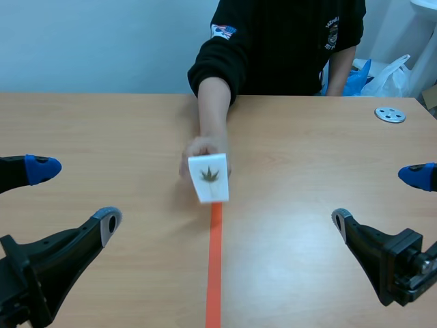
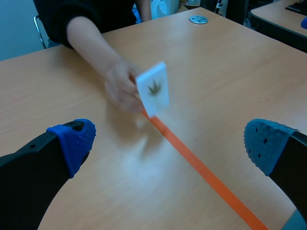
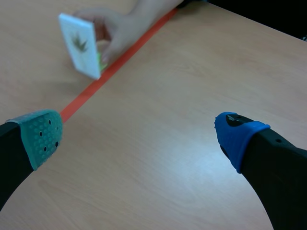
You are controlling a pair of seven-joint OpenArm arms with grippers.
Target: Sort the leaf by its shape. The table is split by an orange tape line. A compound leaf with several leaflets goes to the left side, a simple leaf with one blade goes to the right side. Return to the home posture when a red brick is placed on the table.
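Observation:
A person's hand (image 1: pixel 202 149) holds a white card (image 1: pixel 209 178) upright over the far end of the orange tape line (image 1: pixel 214 266). The card shows a dark leaf with several pointed lobes spreading from one stem. The same card (image 2: pixel 154 88) stands ahead of my left gripper (image 2: pixel 168 143), which is open with nothing between its fingers. My right gripper (image 3: pixel 144 136) is also open and holds nothing, with the card (image 3: pixel 80 45) far ahead of it. In the scene view the left gripper (image 1: pixel 72 198) stays low at the left and the right gripper (image 1: pixel 379 198) low at the right.
The person sits across the table in a dark top (image 1: pixel 280 41). A round metal disc (image 1: pixel 390 114) lies at the far right of the table. Plastic bags (image 1: pixel 382 75) sit behind the table's far right edge.

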